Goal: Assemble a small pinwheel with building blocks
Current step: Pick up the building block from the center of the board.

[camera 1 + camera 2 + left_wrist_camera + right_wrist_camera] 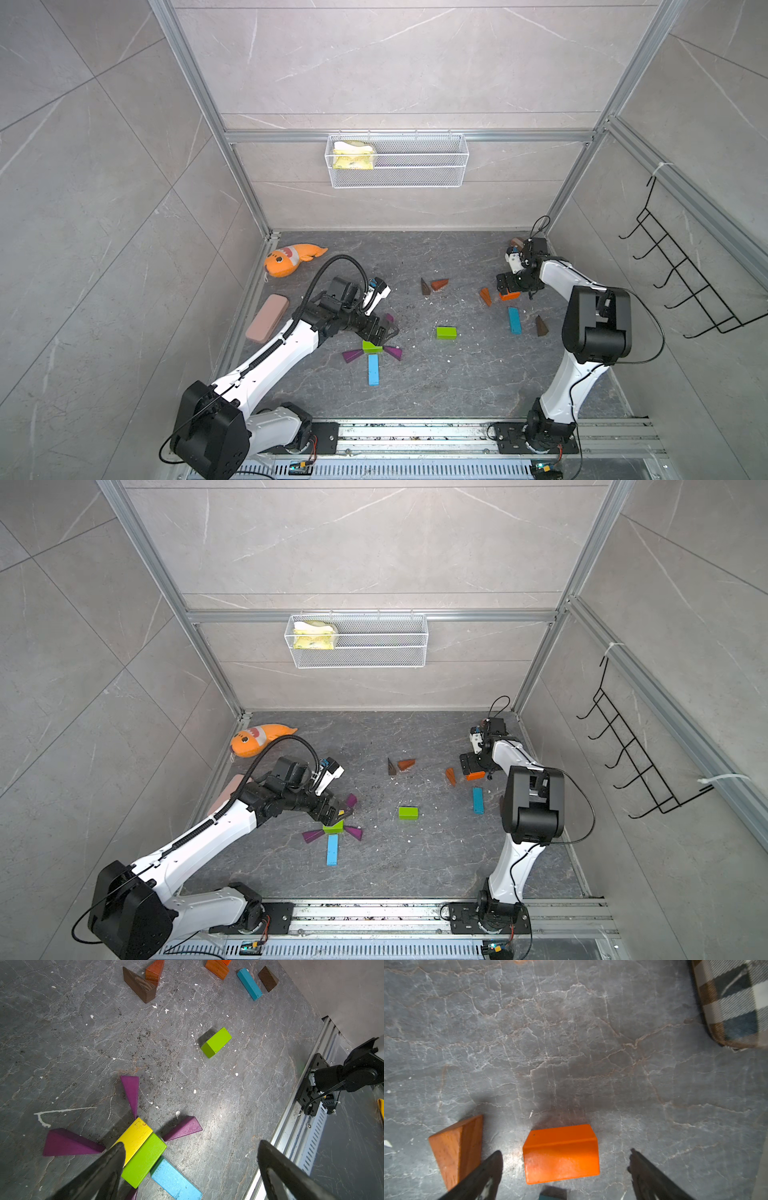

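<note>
Close to the near edge of the counter, left of its middle, lies the half-built pinwheel. A light-blue bar points at that edge as the stem, a green brick and a yellow brick sit side by side as the hub, and purple wedges fan around them. The left end effector hangs over the hub, spread wide and empty. One finger overlaps the yellow brick in the wrist view, and I cannot tell whether it touches. It should rise straight up so the loosely laid hub is not nudged. Farther in, a loose green brick sits mid-counter and a second light-blue bar lies toward the right edge. Beyond that bar is the step in hand, judging by the pose: the right end effector straddles the orange brick, jaws wide, a gap on each side, holding nothing yet. To grasp well, it should stay centred, come low, and close squarely on the brick's two end faces. An orange-brown wedge stands just beside one finger and could be caught or pushed. Then it should lift vertically before carrying the brick to the hub. Along the far left edge, the plush fish and pink case need no touching.
</note>
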`<control>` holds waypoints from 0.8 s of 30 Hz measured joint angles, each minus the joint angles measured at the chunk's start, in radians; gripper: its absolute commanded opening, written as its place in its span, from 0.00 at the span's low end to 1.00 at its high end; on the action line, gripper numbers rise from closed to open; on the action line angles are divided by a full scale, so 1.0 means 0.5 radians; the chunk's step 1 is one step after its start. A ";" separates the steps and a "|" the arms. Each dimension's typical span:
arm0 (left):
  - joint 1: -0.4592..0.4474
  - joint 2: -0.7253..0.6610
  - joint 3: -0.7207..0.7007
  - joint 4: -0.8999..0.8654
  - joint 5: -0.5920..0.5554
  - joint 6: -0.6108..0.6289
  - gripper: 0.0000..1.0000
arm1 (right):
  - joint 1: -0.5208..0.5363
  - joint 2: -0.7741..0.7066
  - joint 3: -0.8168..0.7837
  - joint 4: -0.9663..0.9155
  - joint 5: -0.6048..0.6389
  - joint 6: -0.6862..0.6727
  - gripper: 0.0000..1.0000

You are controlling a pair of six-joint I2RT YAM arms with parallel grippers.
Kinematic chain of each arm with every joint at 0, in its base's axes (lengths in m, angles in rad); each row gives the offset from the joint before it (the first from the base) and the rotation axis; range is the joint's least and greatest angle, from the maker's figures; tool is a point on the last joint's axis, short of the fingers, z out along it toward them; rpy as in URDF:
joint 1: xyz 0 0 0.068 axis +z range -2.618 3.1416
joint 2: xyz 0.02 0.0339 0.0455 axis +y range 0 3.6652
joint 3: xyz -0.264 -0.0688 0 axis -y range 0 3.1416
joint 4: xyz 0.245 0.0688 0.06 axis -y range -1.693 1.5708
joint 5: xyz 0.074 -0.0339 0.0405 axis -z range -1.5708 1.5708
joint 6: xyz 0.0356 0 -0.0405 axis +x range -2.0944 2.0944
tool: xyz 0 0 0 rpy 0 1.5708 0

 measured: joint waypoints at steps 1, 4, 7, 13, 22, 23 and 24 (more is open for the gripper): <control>0.000 0.001 0.000 0.000 0.003 0.000 1.00 | 0.000 0.002 0.000 0.001 -0.005 -0.001 0.89; 0.000 0.001 0.000 0.000 0.011 0.000 1.00 | 0.000 0.024 0.000 -0.001 -0.021 0.000 0.85; 0.000 0.002 0.000 0.000 0.012 -0.001 1.00 | 0.000 0.050 -0.002 -0.006 -0.036 -0.001 0.80; 0.000 0.006 0.000 0.000 0.013 -0.001 1.00 | 0.000 0.054 -0.005 -0.016 -0.054 0.008 0.75; 0.000 0.006 0.000 0.000 0.014 -0.001 1.00 | 0.000 0.054 -0.033 -0.022 -0.067 0.043 0.73; 0.000 0.006 0.000 0.000 0.014 -0.001 1.00 | 0.000 0.054 -0.037 -0.031 -0.067 0.045 0.73; 0.000 0.006 0.001 -0.001 0.014 -0.001 1.00 | 0.000 0.054 -0.042 -0.037 -0.066 0.046 0.72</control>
